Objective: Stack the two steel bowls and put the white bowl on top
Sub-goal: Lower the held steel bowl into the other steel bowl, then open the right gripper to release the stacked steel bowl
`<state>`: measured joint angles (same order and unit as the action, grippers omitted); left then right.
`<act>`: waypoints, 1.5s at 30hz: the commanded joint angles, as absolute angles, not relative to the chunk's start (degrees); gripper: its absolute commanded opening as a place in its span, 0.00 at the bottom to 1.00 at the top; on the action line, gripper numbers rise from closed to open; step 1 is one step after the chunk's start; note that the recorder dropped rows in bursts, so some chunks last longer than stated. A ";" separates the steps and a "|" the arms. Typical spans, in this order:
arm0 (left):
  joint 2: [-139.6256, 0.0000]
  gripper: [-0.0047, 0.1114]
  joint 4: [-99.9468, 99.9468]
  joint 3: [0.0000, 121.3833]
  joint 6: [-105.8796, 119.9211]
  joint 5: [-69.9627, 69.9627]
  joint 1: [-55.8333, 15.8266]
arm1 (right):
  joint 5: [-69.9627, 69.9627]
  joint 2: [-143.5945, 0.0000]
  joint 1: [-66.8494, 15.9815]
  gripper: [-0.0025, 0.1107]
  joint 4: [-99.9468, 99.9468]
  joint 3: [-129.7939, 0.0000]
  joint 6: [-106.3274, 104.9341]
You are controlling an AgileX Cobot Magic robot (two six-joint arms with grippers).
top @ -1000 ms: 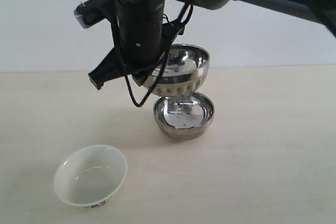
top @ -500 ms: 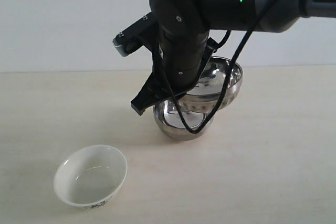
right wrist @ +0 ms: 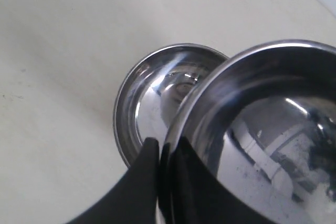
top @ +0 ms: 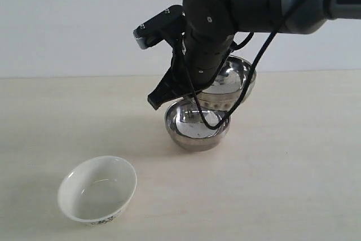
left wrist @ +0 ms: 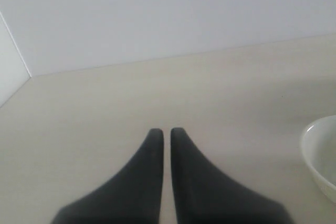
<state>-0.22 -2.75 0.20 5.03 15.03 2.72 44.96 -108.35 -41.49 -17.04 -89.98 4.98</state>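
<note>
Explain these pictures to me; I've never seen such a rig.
This is a robot with two arms, each ending in a two-fingered gripper. One picture comes from a camera off the arms, the other two from cameras on the wrists. The right gripper is shut on the rim of the upper steel bowl, holding it tilted over the lower steel bowl, which stands on the table. A white bowl stands apart, nearer the camera. The left gripper is shut and empty.
</note>
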 commanded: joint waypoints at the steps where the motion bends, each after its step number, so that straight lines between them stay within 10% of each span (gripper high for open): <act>1: 0.00 0.07 -2.36 0.00 4.47 14.69 2.73 | 42.46 -110.05 -41.14 0.02 -17.21 -89.83 3.36; 45: 0.00 0.07 -2.36 0.00 4.47 14.69 2.73 | 41.54 -118.73 -41.14 0.02 -2.66 -89.95 -6.30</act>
